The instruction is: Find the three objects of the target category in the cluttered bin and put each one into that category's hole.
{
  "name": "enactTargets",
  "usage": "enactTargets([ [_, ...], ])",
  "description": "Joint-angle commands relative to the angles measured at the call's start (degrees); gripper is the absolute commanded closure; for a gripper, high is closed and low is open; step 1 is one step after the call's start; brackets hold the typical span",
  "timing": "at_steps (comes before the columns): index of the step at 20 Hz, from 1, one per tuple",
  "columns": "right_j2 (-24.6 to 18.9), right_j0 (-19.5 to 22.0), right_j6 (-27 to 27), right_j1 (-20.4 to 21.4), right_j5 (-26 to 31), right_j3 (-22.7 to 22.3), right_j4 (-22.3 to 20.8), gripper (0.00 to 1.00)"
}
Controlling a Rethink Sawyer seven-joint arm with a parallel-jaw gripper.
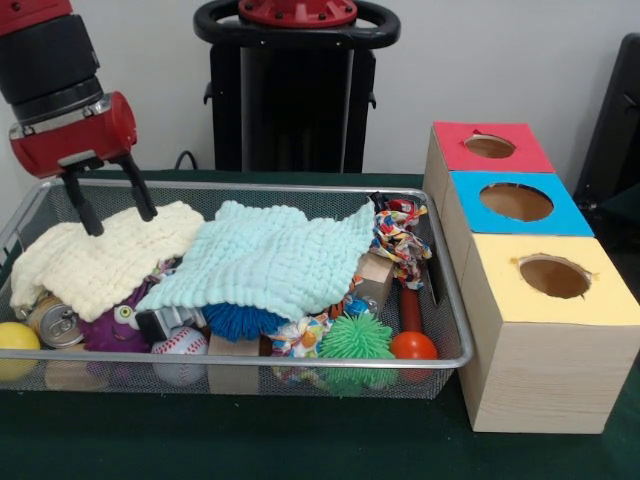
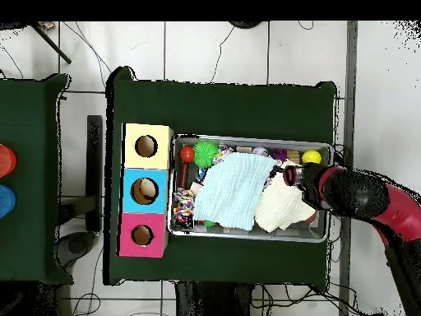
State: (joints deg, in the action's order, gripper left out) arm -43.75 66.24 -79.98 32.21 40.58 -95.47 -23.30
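Observation:
My gripper [image 1: 118, 207] hangs open over the left end of the wire bin [image 1: 300, 187], its two dark fingers just above a cream cloth [image 1: 100, 255], empty. A pale mint cloth [image 1: 270, 255] covers the bin's middle. Around the cloths lie a blue spiky ball [image 1: 240, 320], a green spiky ball [image 1: 357, 338], a baseball [image 1: 180, 345], a yellow ball [image 1: 18, 337], a red ball [image 1: 413, 345], a can [image 1: 55, 320] and a purple toy [image 1: 115, 325]. In the overhead view the gripper [image 2: 289, 175] sits over the cream cloth [image 2: 279, 206].
Right of the bin stand three boxes with round holes: red [image 1: 490, 146], blue [image 1: 517, 202] and yellow [image 1: 555, 277]. A knotted rope toy [image 1: 400, 240] and wooden blocks [image 1: 375, 275] lie at the bin's right end. Dark green cloth [image 1: 300, 440] covers the table.

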Motion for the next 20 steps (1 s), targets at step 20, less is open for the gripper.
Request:
enactTargets([
  [20, 1.64, -0.7, -2.32, -2.8, -5.13, 5.29, -0.59, 0.0],
])
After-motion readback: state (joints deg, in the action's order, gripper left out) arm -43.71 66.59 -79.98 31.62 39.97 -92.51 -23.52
